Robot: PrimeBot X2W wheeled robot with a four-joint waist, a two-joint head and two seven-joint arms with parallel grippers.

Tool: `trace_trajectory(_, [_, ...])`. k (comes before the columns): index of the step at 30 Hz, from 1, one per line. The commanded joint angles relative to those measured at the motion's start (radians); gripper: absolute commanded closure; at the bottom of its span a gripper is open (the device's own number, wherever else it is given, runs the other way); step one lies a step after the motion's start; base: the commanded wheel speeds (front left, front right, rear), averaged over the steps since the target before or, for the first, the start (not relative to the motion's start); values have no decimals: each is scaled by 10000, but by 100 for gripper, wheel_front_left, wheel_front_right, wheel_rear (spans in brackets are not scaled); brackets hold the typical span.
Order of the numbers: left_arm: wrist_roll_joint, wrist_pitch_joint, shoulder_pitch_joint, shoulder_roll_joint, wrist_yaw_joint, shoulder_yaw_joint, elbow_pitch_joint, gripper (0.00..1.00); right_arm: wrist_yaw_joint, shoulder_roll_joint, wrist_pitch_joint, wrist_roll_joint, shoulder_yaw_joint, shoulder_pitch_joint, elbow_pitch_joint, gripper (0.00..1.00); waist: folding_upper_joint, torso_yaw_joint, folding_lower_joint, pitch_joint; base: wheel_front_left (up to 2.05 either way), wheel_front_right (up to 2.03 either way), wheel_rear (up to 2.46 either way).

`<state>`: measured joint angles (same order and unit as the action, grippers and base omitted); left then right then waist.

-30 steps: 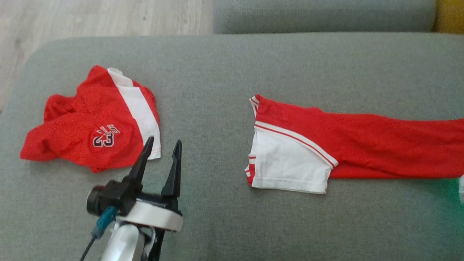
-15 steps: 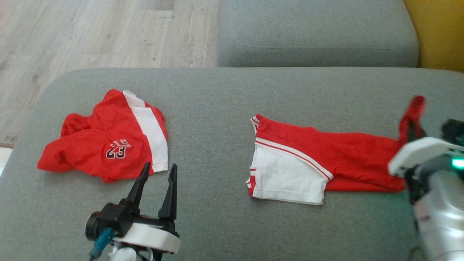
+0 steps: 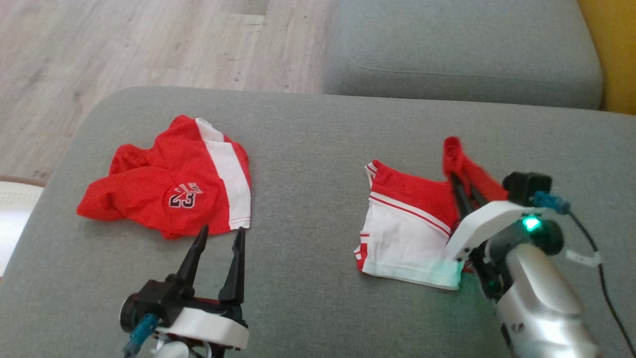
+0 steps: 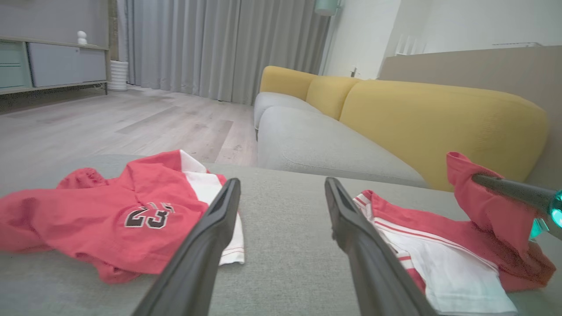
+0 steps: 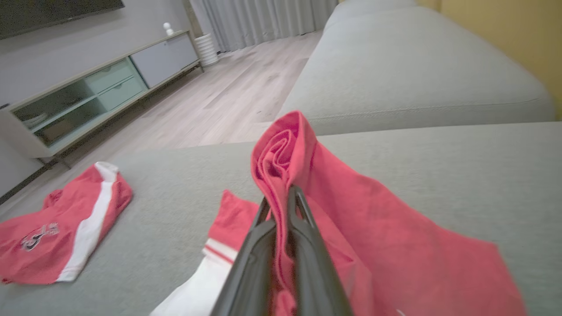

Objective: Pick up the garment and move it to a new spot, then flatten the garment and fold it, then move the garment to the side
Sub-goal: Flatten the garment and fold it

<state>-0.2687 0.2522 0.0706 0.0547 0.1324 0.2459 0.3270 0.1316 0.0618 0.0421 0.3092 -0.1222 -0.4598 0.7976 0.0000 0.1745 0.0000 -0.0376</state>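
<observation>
A red-and-white garment (image 3: 405, 226) is seen spread on a grey sofa cushion (image 3: 308, 144), one red end lifted clear by the right gripper (image 5: 287, 197), whose fingers are clamped on the cloth. The left gripper (image 3: 222, 231) is held with fingers wide apart and empty, near a second red jersey (image 3: 164, 194) numbered 23.
</observation>
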Motion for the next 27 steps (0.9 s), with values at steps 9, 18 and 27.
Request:
trace_trajectory(9, [-90, 95, 170, 123, -17, -201, -254, 0, -9, -114, 59, 1518, -1761, 241, -713, 100, 0, 570, 0, -95, 0, 0, 0])
trace_trajectory(18, [-121, 95, 211, 112, -17, -86, -228, 0, -9, -115, 452, 2061, -2631, 47, -2, 100, 0, 982, 0, 109, 0, 0, 0])
trace_trajectory(27, [-111, 95, 263, 80, -17, -228, -240, 0, -9, -115, 349, 3867, -4561, 32, -968, 0, 0, 959, 0, 302, 0, 0, 0])
